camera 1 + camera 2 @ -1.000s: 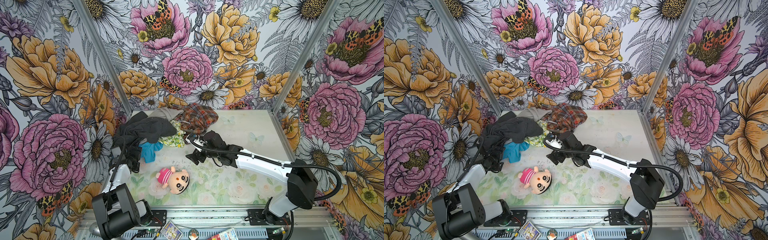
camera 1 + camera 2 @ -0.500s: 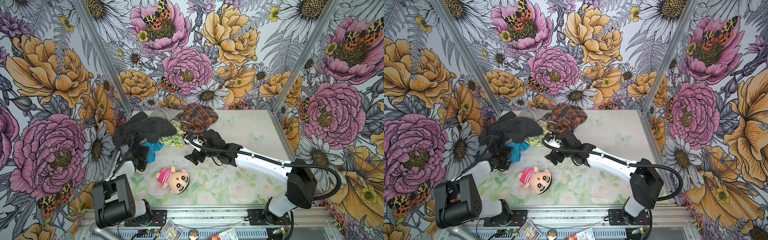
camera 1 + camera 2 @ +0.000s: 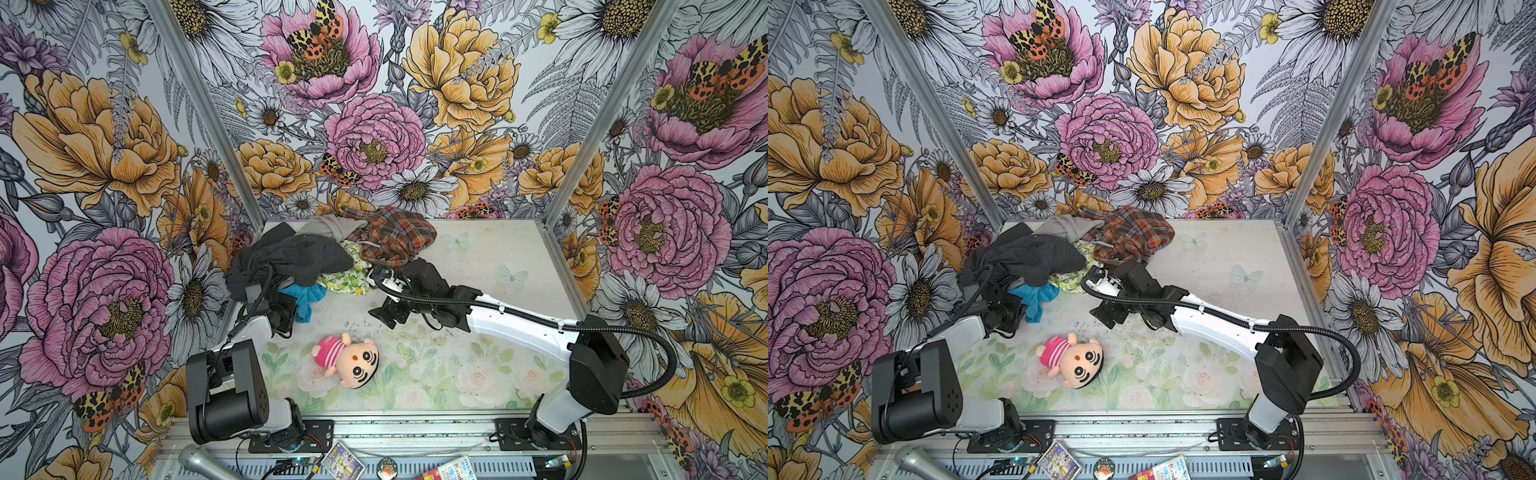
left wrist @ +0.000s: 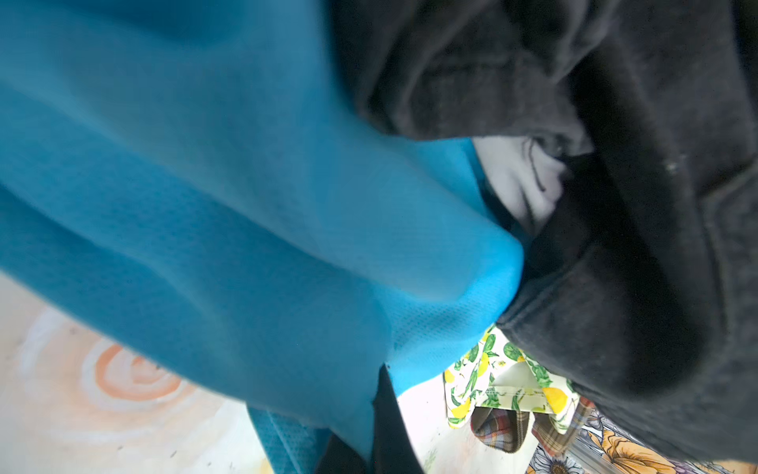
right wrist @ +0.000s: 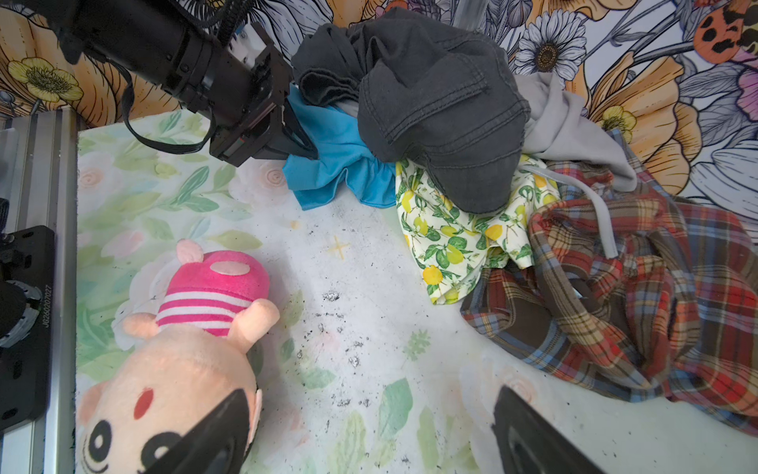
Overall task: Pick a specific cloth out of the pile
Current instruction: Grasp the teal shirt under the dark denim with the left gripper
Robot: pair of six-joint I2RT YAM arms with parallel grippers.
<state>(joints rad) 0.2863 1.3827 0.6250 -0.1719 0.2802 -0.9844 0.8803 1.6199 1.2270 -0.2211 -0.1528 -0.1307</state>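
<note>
Two grippers in the shot, so starting on the left: the left gripper has its jaws pressed together and they're pinching the near edge of the turquoise cloth. You can see the same thing in both top views, where the cloth bunches up right at the jaw tips and droops down onto the table. From the left wrist cam the cloth fills most of the view, so it sits right up against the jaws. Its far end runs away from the jaws and tucks under the pile, with the dark grey garment draped over the top of it. Just past that, further from the left jaws, there's a lemon-print piece touching the blue fabric, then a light grey piece, then the plaid cloth at the far side of the pile. Over on the right, the right gripper has its jaws spread wide with nothing between them but bare table. The plush doll lies just outside one of its fingers, its head touching or overlapped by that fingertip (can't tell which), and the plaid cloth is a bit beyond the other one.
</note>
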